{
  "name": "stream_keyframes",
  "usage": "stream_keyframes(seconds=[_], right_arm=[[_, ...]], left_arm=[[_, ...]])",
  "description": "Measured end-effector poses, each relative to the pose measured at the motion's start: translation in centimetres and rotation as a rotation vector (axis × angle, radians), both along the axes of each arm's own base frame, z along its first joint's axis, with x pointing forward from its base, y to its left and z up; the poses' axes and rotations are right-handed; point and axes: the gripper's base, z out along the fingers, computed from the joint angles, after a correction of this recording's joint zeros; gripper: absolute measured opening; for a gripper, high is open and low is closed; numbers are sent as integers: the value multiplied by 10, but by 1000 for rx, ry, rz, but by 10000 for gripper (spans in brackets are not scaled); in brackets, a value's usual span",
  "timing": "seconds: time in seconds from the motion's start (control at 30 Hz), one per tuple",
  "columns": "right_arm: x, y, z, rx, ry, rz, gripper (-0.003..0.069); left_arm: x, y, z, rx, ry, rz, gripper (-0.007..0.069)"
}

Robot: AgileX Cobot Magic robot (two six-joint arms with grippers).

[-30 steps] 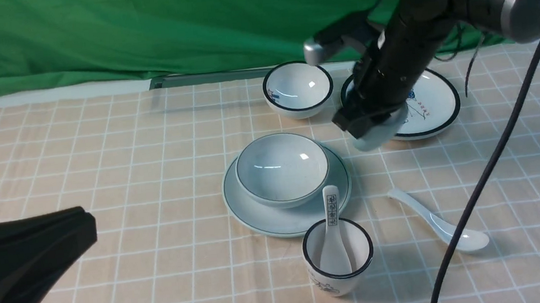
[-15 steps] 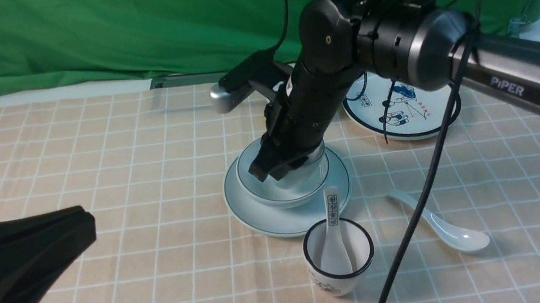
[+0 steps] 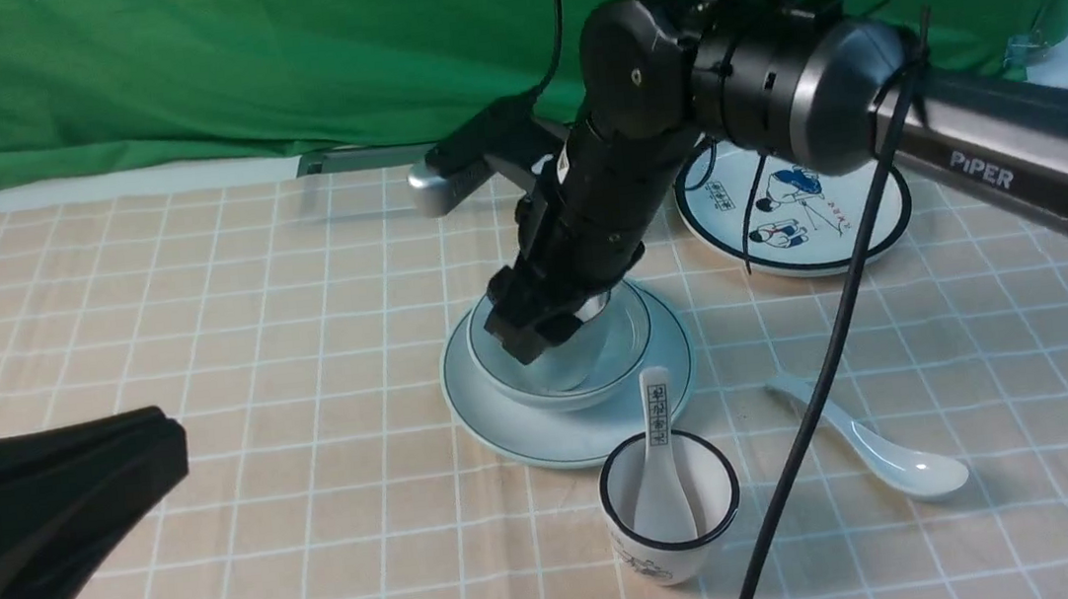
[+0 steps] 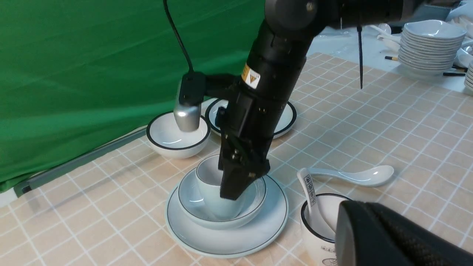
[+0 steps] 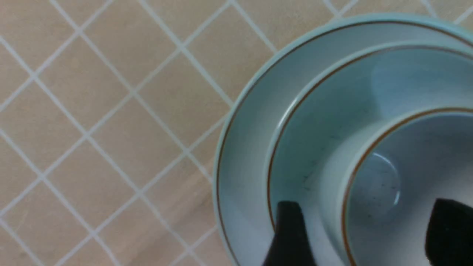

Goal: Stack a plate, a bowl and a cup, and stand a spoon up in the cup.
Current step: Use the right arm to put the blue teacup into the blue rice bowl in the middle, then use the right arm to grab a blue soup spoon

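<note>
Cup [image 4: 208,188] now inside bowl [image 4: 257,195]; checked cloth [image 3: 197,305], green backdrop [image 3: 222,64].

Bright light from the left throws soft shadows rightward and glints on the spoon [image 3: 869,449]; the right wrist view is blurry.

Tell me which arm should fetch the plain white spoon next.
Right. The spoon lies to the right of the cup, on that arm's side. The right gripper is open astride the cup's wall, free to lift away. The left gripper sits shut at the far left.
</note>
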Motion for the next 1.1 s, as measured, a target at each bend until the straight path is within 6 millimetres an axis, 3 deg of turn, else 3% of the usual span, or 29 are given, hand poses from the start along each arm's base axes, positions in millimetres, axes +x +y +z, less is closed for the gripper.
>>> stream_keyframes(seconds=[0.1, 0.13, 0.2, 0.3, 0.33, 0.37, 0.43, 0.47, 0.5, 0.57, 0.7, 0.8, 1.1], right_arm=[[-10, -11, 44, -30, -25, 19, 475], [-10, -11, 48, -28, -36, 19, 470], [-22, -32, 86, -78, -97, -8, 367], [-29, -61, 107, -99, -142, -79, 270], [-29, -81, 105, -121, -124, -127, 246], [-30, -84, 105, -125, -119, -135, 244], [-34, -129, 84, -171, -20, -236, 256], [-34, -129, 84, -171, -20, -236, 256], [-38, -151, 59, -182, 83, -290, 289], [-41, -166, 23, -165, 165, -317, 350], [-37, -166, -36, -122, 160, -322, 433], [-29, -162, -60, -116, 141, -319, 444], [-11, -156, -95, -106, 95, -316, 448]], left_arm=[[0, 0, 0, 0, 0, 0, 1], [0, 0, 0, 0, 0, 0, 1], [0, 0, 0, 0, 0, 0, 1], [0, 0, 0, -3, -3, 1, 1], [0, 0, 1, -4, -5, 1, 1], [0, 0, 1, -4, -5, 1, 1], [0, 0, 1, -4, -5, 1, 1], [0, 0, 1, -4, -5, 1, 1], [0, 0, 1, -4, -5, 1, 1], [0, 0, 1, -7, -9, 2, 1], [1, 0, 1, -3, -15, 2, 1], [2, -1, 1, 1, -10, 2, 1], [7, -5, -3, 19, 14, 2, 1]])
